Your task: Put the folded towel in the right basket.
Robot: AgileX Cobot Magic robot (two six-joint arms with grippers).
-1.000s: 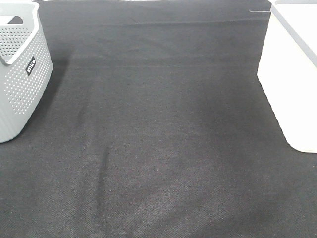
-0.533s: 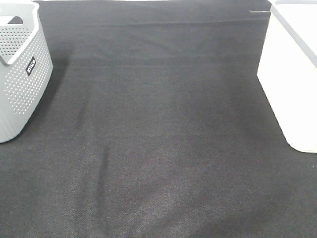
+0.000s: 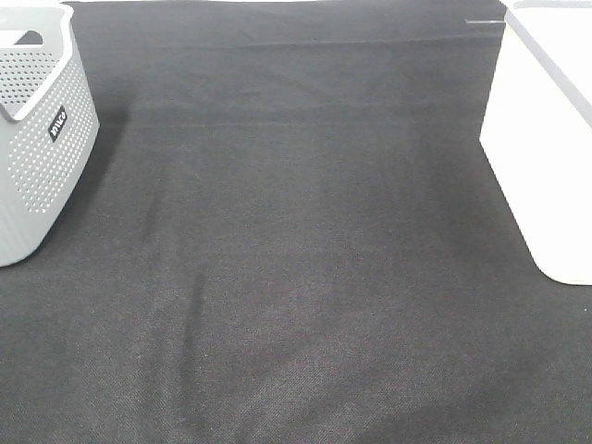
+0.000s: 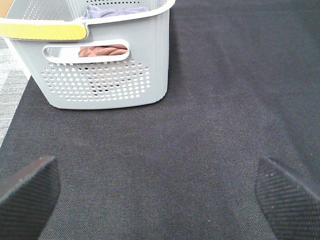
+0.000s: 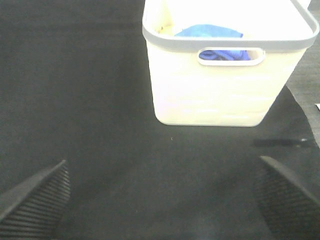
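Note:
The right basket is white with a grey rim (image 3: 546, 139). In the right wrist view (image 5: 215, 95) a blue towel (image 5: 210, 32) lies inside it. The left basket is grey and perforated (image 3: 42, 139). In the left wrist view (image 4: 110, 70) it holds a reddish-brown towel (image 4: 102, 51) and a greyish-purple one (image 4: 115, 10). My left gripper (image 4: 160, 195) is open and empty, above the black cloth short of the grey basket. My right gripper (image 5: 165, 200) is open and empty, short of the white basket. Neither gripper shows in the exterior high view.
A black cloth (image 3: 305, 240) covers the table between the two baskets. A yellow strip (image 4: 45, 31) lies on the grey basket's rim. The cloth's edge and a grey floor (image 4: 12, 75) show beside the grey basket.

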